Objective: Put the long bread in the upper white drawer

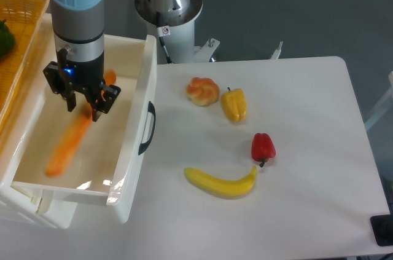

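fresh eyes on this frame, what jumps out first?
The gripper hangs inside the upper white drawer at the left, and the long bread shows below it as a blurred orange streak, just let go by the open jaws. Right of the drawer, bright food dots the white table: a knotted bun, a yellow pepper, a red pepper and a banana.

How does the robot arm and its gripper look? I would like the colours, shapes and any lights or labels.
The arm is a thick silver-grey cylinder with a light blue cap on its joint. The gripper is black and blocky, with two short black fingers and a small blue light on its body. A black cable runs beside the grey base column, which carries a small red-and-white sticker.
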Robot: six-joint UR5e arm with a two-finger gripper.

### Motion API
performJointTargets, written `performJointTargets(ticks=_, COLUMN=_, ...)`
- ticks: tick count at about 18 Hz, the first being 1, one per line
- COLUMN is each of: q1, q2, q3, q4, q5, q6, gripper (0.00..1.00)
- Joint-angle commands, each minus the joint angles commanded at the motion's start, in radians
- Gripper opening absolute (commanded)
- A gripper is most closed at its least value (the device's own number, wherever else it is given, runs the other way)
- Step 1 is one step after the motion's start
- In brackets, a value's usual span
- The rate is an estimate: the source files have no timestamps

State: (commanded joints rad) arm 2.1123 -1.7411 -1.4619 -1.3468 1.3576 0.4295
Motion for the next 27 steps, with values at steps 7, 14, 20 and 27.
performJointTargets(ticks=7, q1=0.011, q2=0.009, q3=0.017, q4=0.0, q5=-0.012, q6=0.002, gripper=1.0)
performJointTargets(ticks=14, q1=0.159, q2=0.032, q3=0.098, q4=0.005, q5=0.012, q6=0.103, gripper=1.0)
performJointTargets(ticks=20, q1=0.353, q2=0.06, q3=0.026, q4=0.084, q5=0.113, q6=0.146, gripper=1.0)
performJointTargets(ticks=27, q1=0.528, q2=-0.024, q3=0.009, q4=0.13, q5=0.204, q6=0.147, gripper=1.0)
